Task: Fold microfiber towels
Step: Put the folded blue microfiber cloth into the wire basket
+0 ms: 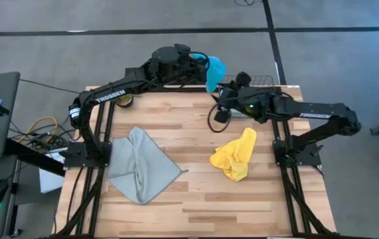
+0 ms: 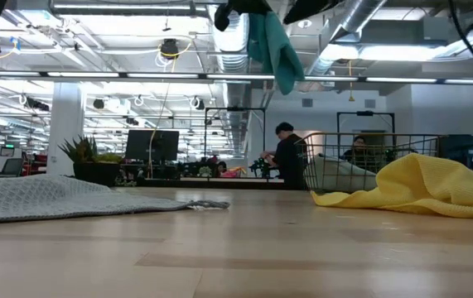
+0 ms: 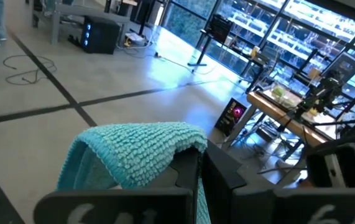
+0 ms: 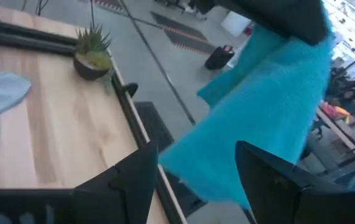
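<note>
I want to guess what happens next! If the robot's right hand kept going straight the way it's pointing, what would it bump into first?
Most likely the bright blue towel hanging from the left hand. It fills the space ahead of the open right hand, though how far off is unclear.

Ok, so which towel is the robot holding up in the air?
Look at the far edge of the table, where both arms meet. The left gripper is shut on a cyan towel hanging above the table. The grey towel and yellow towel lie flat on the wood.
</note>
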